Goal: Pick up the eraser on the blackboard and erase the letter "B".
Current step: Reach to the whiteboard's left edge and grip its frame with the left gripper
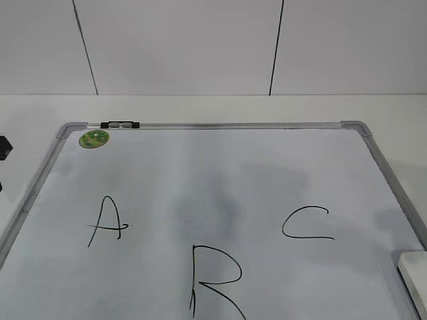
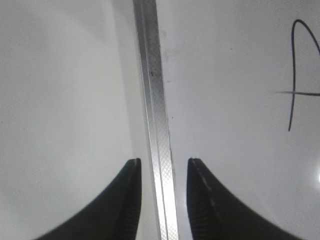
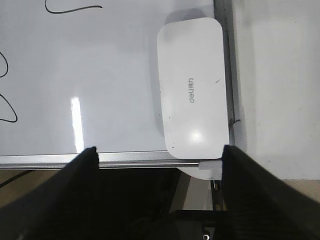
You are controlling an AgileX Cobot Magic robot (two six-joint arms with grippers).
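The blackboard (image 1: 200, 167) is a white dry-erase board with a silver frame, lying flat. The letter "B" (image 1: 213, 280), drawn like an "R", is at the front middle; its strokes show at the left edge of the right wrist view (image 3: 5, 100). The eraser (image 1: 413, 277), a white glossy block, lies in the board's front right corner. In the right wrist view the eraser (image 3: 192, 85) lies just ahead of my right gripper (image 3: 160, 149), which is wide open and empty. My left gripper (image 2: 164, 161) is open and empty, hovering over the board's left frame rail (image 2: 152, 90).
The letter "A" (image 1: 105, 221) is on the left and "C" (image 1: 307, 223) on the right. A green sticker (image 1: 94, 139) and a black clip (image 1: 120, 125) sit at the board's back left. A dark part (image 1: 4, 148) shows at the left edge. White table (image 1: 220, 107) shows left, right and behind the board.
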